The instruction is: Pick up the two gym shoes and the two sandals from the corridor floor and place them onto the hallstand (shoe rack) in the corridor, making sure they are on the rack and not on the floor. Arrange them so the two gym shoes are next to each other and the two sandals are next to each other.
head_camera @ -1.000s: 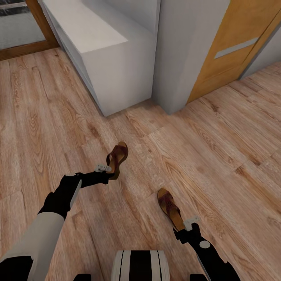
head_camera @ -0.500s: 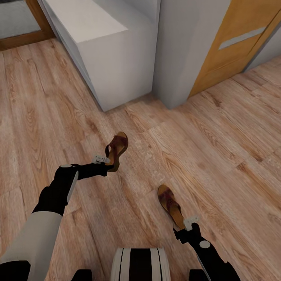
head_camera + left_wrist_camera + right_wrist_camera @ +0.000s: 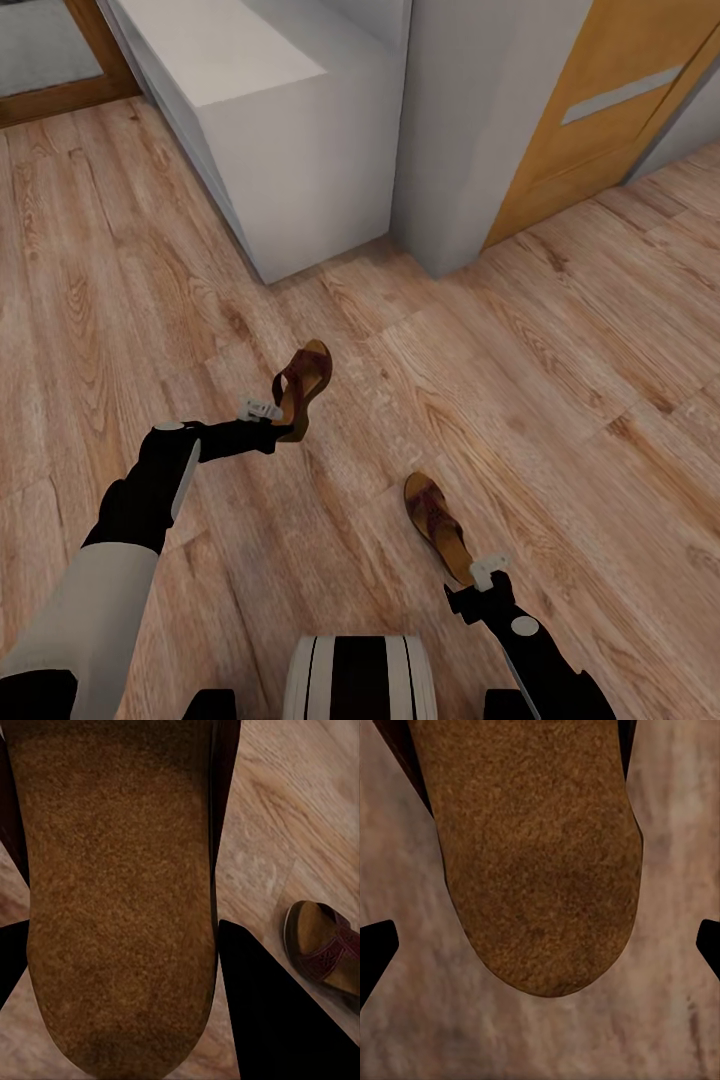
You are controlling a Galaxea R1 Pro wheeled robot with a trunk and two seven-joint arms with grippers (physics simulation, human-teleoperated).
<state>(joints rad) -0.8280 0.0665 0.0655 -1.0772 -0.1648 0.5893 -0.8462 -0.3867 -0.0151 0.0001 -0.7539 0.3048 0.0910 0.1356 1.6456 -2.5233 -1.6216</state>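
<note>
Left end effector (image 3: 268, 412): clamped on the near sandal's (image 3: 302, 388) heel, tilted off the floor (image 3: 560, 380).
Right end effector (image 3: 487, 573): fingers apart around the second sandal's (image 3: 437, 527) heel.
Handling: light, thin, bendy; likely best pinched across the heel's edges.

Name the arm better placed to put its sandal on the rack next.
Left. The left hand is shut on a sandal, the one nearer the rack. The right hand is open around the heel of the other sandal, farther back.
</note>
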